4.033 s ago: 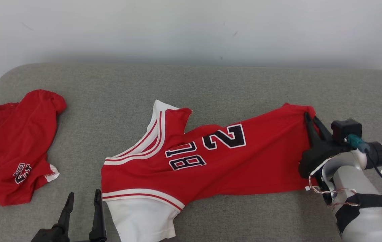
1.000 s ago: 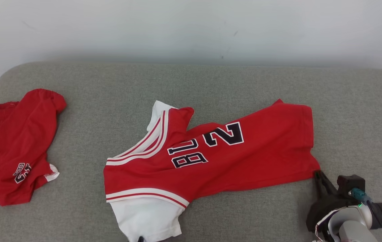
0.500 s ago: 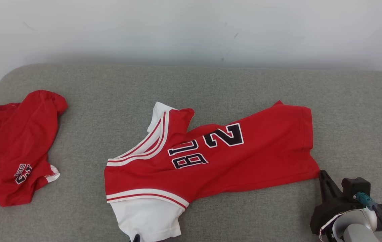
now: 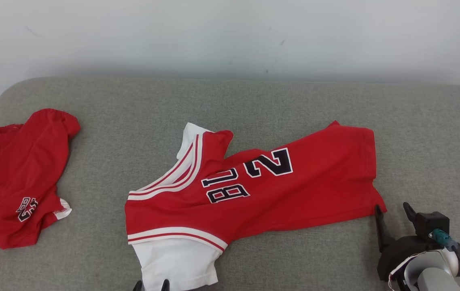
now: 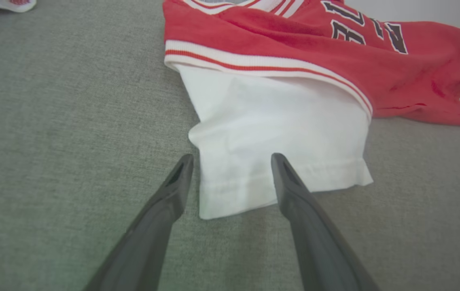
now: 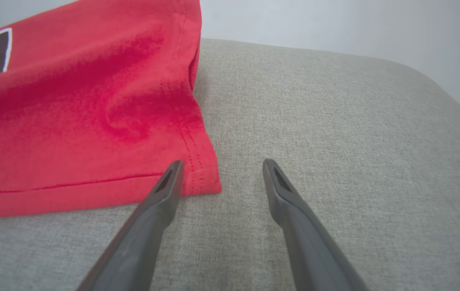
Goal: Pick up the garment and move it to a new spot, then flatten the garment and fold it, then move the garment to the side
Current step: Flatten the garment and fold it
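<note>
The red jersey (image 4: 254,190) lies spread on the grey cushion (image 4: 254,101). The right gripper (image 4: 391,207), fingers wide apart and empty, sits just beside its near right hem corner. The left gripper (image 5: 232,158), also spread, frames the white sleeve (image 5: 278,121) at its near edge.

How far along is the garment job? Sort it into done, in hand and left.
Done: the jersey lies spread on the cushion. In hand: flattening; the open left end effector is at its white sleeve, the open right end effector by its hem corner, gripping nothing. Left: folding, moving aside.
</note>
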### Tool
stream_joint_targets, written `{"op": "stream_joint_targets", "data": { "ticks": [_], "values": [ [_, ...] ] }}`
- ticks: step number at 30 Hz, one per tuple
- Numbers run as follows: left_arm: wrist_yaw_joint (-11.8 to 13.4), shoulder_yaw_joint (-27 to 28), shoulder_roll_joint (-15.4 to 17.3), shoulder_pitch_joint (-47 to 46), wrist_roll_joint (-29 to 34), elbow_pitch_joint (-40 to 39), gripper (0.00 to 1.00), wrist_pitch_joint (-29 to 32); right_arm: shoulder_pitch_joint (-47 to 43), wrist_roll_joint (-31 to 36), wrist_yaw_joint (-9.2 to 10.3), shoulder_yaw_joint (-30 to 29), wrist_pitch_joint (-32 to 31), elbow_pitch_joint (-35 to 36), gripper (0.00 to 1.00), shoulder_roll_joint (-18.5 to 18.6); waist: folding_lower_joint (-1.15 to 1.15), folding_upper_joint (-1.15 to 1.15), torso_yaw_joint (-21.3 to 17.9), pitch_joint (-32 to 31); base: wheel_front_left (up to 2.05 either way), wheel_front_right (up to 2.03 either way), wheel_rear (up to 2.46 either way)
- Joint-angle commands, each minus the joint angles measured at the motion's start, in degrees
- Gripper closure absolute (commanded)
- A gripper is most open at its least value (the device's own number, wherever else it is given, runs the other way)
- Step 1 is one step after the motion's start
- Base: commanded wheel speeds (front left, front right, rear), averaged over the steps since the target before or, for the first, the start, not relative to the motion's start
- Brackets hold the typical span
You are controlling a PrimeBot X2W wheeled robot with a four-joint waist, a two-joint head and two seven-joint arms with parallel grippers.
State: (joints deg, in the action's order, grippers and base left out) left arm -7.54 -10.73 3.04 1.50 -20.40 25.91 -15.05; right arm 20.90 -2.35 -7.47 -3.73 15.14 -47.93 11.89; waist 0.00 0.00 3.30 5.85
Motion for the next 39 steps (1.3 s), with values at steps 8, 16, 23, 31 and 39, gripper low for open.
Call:
{"op": "stream_joint_targets", "data": {
  "ticks": [8,16,23,31,39],
  "values": [
    [0.14,-0.4,-0.14,-0.01,0.44,1.77,0.0,-0.11,1.62,0.16,-0.07,0.92,0.06,-2.77,0.0,0.65,0.0,0.0,0.83,0.36,0.0,0.0,0.0],
    [0.13,-2.48,-0.17,-2.63,-0.54,4.95,0.0,-0.1,3.83,-0.02,-0.07,1.23,0.05,-5.94,0.0,0.8,0.0,0.0,1.45,1.72,0.0,0.0,0.0],
    [0.07,-4.98,-0.42,-5.05,-2.57,8.13,1.0,0.16,4.68,-0.34,-0.07,2.2,0.05,-6.11,1.0,0.42,0.0,0.0,1.37,1.73,0.0,0.0,0.0],
    [0.11,-2.35,-0.04,-1.27,-1.92,2.26,1.0,-0.1,-1.05,-2.44,-0.07,1.08,0.05,1.67,1.0,0.67,0.0,0.0,1.13,-1.25,0.0,0.0,0.0],
    [0.12,0.23,0.32,0.84,-1.29,-5.65,1.0,-0.11,-5.86,-5.81,-0.07,2.73,0.05,8.99,1.0,0.56,0.0,0.0,0.76,-2.21,0.0,0.0,0.0]
  ]
}}
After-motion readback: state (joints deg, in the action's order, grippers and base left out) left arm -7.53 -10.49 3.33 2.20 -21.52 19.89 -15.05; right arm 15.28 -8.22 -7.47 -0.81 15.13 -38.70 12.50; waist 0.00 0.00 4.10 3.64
